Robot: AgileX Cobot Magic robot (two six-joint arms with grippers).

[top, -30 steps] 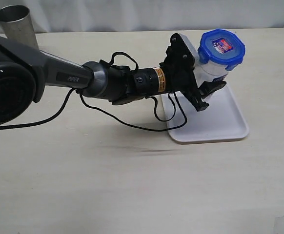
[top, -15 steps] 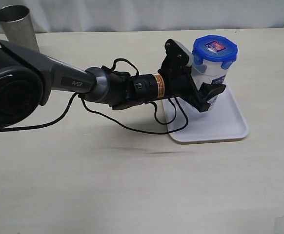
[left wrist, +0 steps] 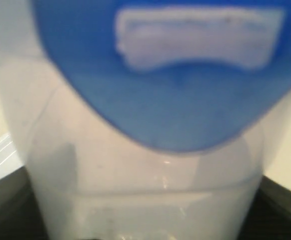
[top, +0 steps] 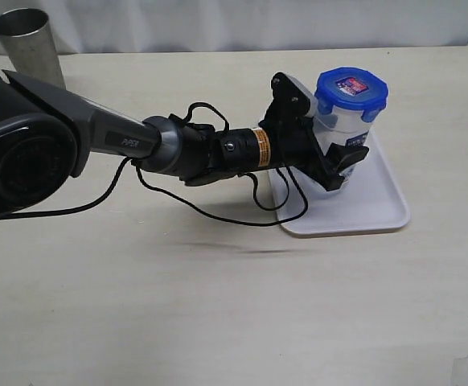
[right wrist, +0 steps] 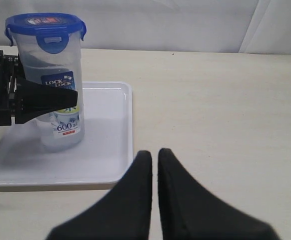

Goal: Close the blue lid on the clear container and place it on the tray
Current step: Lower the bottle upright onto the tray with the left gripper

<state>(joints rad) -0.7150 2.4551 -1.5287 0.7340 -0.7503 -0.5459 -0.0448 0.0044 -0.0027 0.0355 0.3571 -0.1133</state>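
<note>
Righted and lowered onto your flat white tray [top: 379, 205]: tall clear plastic container [top: 348, 127], round blue lid [top: 351, 87] on. Probably light, slick; left gripper [top: 340, 157] clasped its waist. Right gripper [right wrist: 154, 156] closed, empty.

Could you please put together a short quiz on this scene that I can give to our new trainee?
1. True or false: the blue lid lies beside the clear container on the tray.
2. The left gripper is: A) shut on nothing; B) clamped on the clear container's sides; C) gripping the blue lid alone.
3. In one word: is the right gripper open or shut?

Key
1. False: the blue lid sits on top of the clear container, which stands upright on the tray.
2. B.
3. Shut, with nothing between its fingers.
</note>
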